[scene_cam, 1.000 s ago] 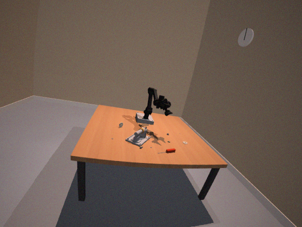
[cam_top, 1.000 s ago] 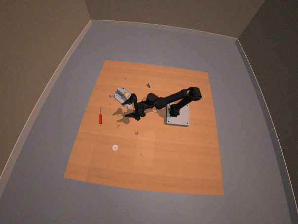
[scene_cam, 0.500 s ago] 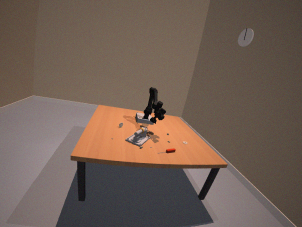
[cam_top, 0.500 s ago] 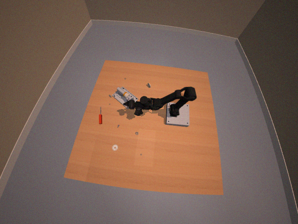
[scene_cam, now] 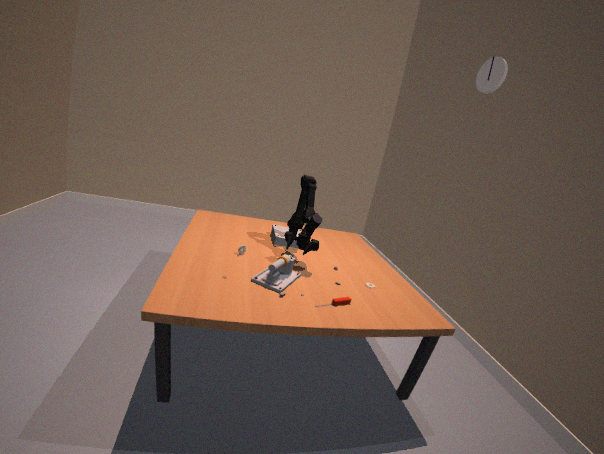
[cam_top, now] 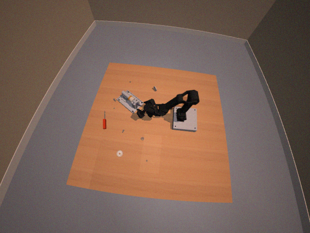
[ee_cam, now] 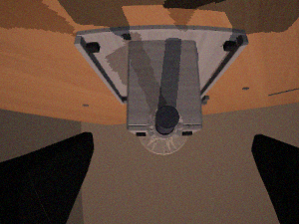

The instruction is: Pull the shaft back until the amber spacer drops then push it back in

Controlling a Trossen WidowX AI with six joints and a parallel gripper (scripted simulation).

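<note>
The grey assembly sits on its pale baseplate (cam_top: 126, 106) (scene_cam: 262, 282) (ee_cam: 211, 54). An amber spacer (cam_top: 130, 98) (scene_cam: 285, 259) shows as a ring on it, between a grey rounded body (cam_top: 125, 94) (scene_cam: 275, 266) and an upright block (cam_top: 136, 103) (ee_cam: 164, 84); a pale spacer shows beside it. The dark round shaft end (ee_cam: 167, 118) sticks out of the block towards the wrist camera. My gripper (cam_top: 140, 106) (scene_cam: 296, 251) (ee_cam: 176, 143) is open and empty, near this end of the assembly, its fingers wide on either side of the shaft's line. The wrist view hides the amber spacer.
A red screwdriver (cam_top: 104, 123) (scene_cam: 342, 301) and a white ring (cam_top: 119, 153) (scene_cam: 370, 285) lie on the table. A small grey part (cam_top: 154, 89) (scene_cam: 242, 249) stands apart from the baseplate, and several tiny parts lie scattered. The arm's base plate (cam_top: 188, 124) is behind the gripper.
</note>
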